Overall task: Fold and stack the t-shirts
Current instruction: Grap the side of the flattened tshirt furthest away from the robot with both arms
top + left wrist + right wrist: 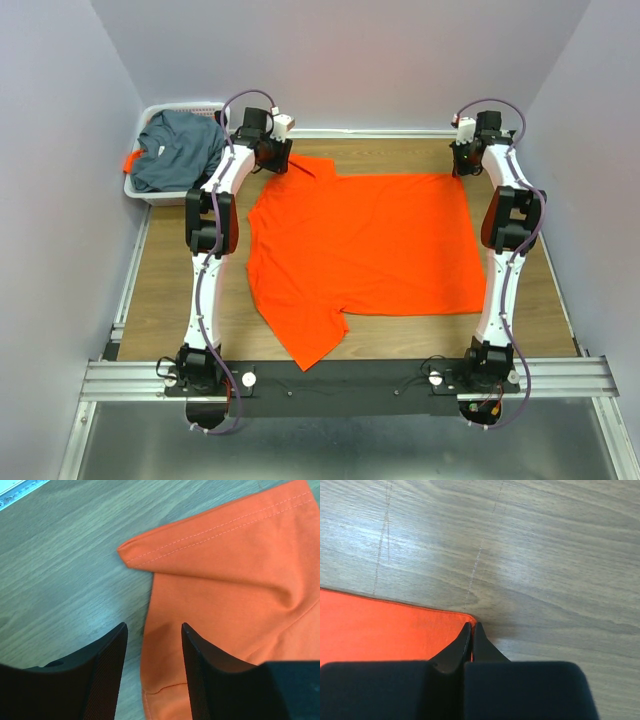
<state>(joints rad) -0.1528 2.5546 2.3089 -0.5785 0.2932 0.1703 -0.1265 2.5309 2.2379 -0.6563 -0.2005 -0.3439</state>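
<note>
The orange t-shirt [365, 250] lies spread flat on the wooden table, collar to the left, hem to the right. My left gripper [283, 152] is open at the shirt's far sleeve; in the left wrist view [152, 630] its jaws straddle the edge of the orange cloth [240, 565] without closing on it. My right gripper [463, 160] is at the shirt's far right hem corner; in the right wrist view [471, 627] its jaws are shut on that corner of the orange cloth [385, 625]. The dark grey-blue t-shirt [178, 148] lies crumpled in the basket.
A white slotted basket [150, 192] stands at the far left corner of the table, with a bit of orange showing beside the grey shirt. Grey walls close in on the left, back and right. A metal rail runs along the near edge.
</note>
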